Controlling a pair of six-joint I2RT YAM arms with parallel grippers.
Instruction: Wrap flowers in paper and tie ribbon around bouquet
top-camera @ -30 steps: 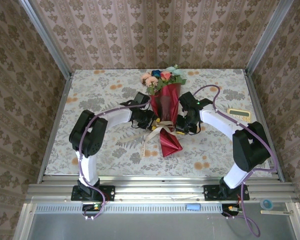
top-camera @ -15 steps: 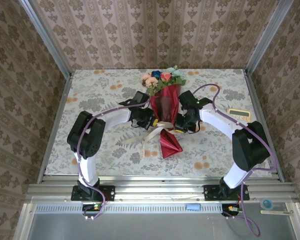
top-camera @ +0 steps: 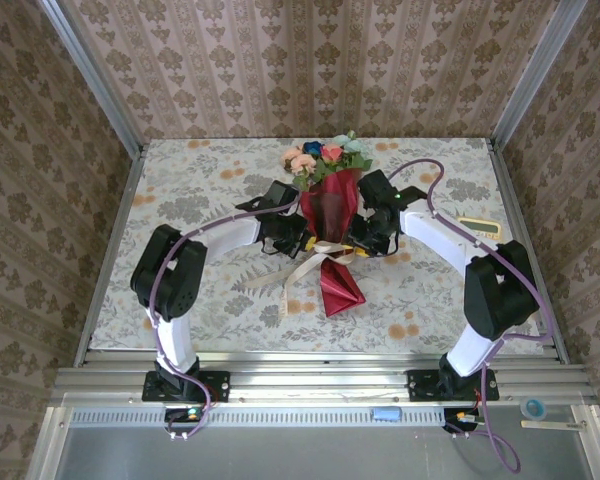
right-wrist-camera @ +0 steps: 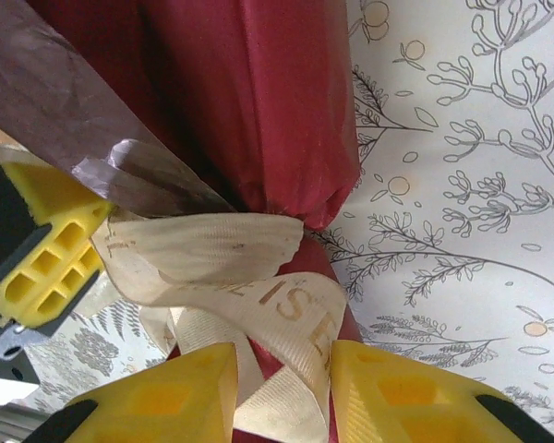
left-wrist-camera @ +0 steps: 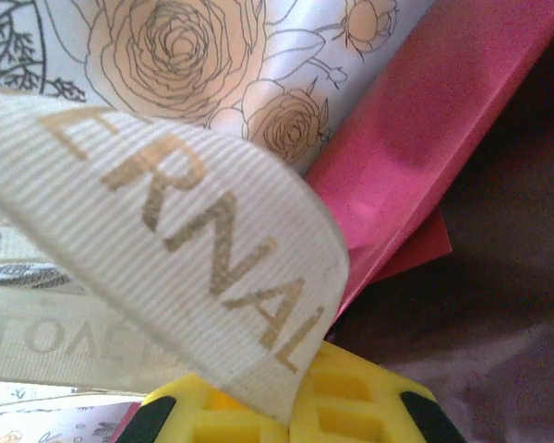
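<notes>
The bouquet [top-camera: 330,205], a creased cone of dark red paper [right-wrist-camera: 258,101] with the flowers [top-camera: 325,155] at its far rim, lies mid-table on the floral tablecloth [top-camera: 200,190]. The ribbed cream ribbon [left-wrist-camera: 194,249], lettered in gold, loops around the cone's pinched waist. The left gripper [left-wrist-camera: 291,415] is clamped on the ribbon. The right gripper [right-wrist-camera: 284,383] stands narrowly parted, with the ribbon slack between its yellow pads [right-wrist-camera: 397,397].

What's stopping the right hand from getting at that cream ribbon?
Nothing visible. The ribbon lies directly between the right hand's parted yellow fingers, just below the pinched neck of the dark red paper.
</notes>
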